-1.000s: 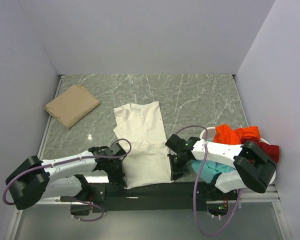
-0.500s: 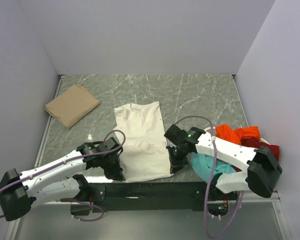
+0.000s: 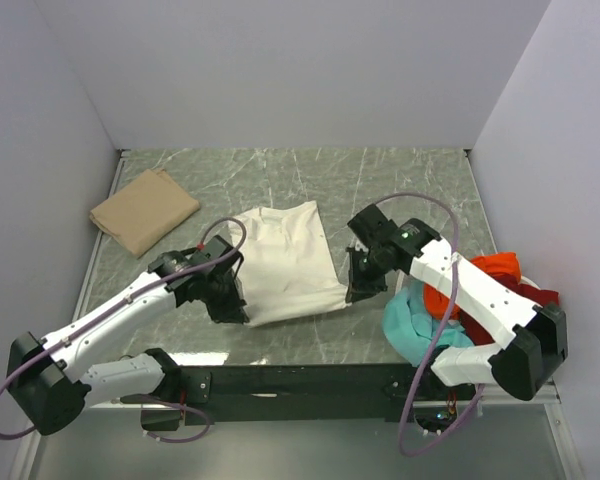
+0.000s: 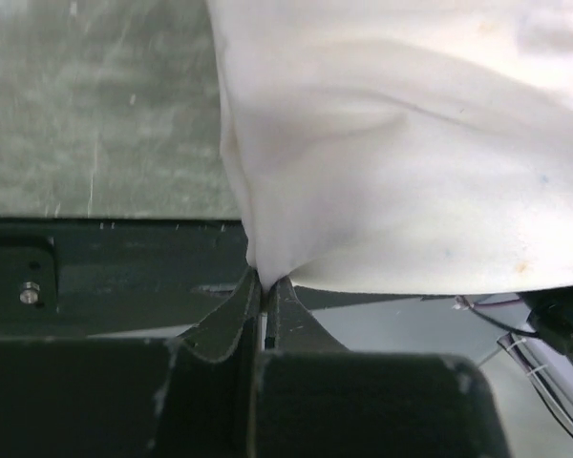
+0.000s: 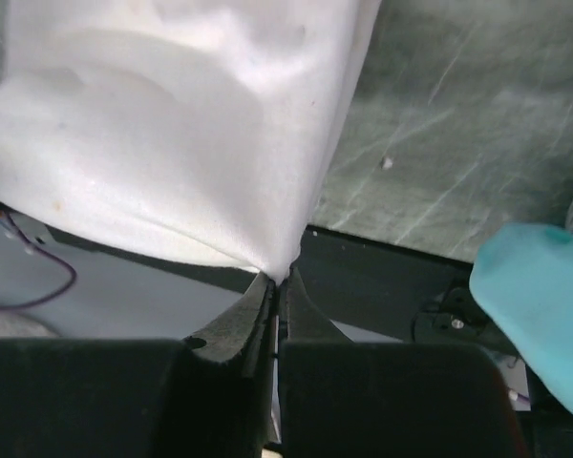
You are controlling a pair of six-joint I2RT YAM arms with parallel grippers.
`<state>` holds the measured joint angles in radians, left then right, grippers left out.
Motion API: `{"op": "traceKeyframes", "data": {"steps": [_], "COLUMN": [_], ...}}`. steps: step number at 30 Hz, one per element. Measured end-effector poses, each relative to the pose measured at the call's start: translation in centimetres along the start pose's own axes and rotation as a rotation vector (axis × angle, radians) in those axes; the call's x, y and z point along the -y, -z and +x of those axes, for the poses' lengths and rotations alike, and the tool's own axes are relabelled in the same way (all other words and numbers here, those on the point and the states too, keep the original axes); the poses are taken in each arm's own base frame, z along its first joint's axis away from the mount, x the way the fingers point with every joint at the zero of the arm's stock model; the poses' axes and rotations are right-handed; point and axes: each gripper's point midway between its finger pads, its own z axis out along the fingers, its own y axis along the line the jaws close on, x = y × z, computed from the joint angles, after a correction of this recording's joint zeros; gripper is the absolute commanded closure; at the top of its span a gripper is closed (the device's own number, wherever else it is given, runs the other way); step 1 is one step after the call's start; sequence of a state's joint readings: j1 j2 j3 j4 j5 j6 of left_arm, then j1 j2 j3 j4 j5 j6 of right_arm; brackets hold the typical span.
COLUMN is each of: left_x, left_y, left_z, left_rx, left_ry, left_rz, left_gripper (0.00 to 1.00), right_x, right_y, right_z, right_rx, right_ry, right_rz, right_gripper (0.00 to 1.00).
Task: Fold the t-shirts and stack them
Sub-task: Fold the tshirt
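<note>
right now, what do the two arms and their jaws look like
Both match: the left arm and right arm have white shell links joined by bulky black joint housings. A thin lilac cable loops loosely along each, the left cable and the right cable. The jaws are matte black with curved inner edges and light scuffs. No markings are readable.

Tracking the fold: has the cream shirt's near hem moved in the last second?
Yes. The near hem of the cream-white t-shirt has gone from the black base rail toward the far wall, pinched by the left gripper and right gripper.
</note>
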<state>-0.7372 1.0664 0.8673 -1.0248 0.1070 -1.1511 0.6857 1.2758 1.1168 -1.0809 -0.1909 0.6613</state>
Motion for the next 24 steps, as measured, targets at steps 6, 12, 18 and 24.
{"op": "traceKeyframes", "data": {"steps": [6, 12, 18, 24], "left_x": [1.8, 2.5, 2.2, 2.4], "left_y": [0.2, -0.3, -1.4, -2.4], "left_z": [-4.2, -7.9, -10.6, -13.5], "left_rx": [0.060, 0.112, 0.135, 0.157], "left_ry": [-0.013, -0.014, 0.002, 0.018], "left_rz": [0.023, 0.047, 0.044, 0.059], "left_gripper": [1.00, 1.00, 1.00, 1.00], "right_x": [-0.2, -0.7, -1.6, -2.3], "right_y": [0.8, 0.3, -0.7, -1.8], "right_z": [-4.6, -8.3, -12.1, -16.1], "right_rx": [0.069, 0.101, 0.134, 0.176], "right_ry": [-0.018, -0.010, 0.010, 0.030], "right_rz": [0.005, 0.013, 0.021, 0.038], "right_gripper": [1.00, 1.00, 1.00, 1.00]}}
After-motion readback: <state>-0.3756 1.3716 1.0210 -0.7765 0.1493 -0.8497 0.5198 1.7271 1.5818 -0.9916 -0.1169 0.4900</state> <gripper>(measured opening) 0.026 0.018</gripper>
